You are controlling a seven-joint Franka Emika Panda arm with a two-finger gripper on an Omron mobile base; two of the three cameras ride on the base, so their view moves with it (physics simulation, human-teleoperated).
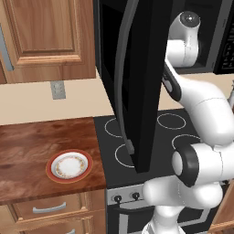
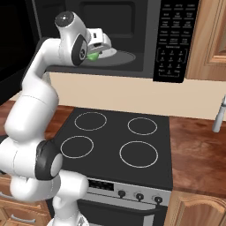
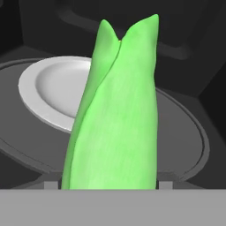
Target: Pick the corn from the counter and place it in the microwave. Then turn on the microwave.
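Note:
The corn, a bright green husked cob, stands between my fingertips with its pointed leafy tip away from the hand. My gripper is inside the open microwave, shut on the corn, just above the grey turntable. A small white dish lies on the turntable behind the cob. The microwave door hangs swung open with its curved grey handle. The reddish-brown counter lies to the left of the stove.
A white red-rimmed plate rests on the counter. The black stovetop with ring burners is below the microwave. The button panel is at the microwave's right. Wooden cabinets flank it.

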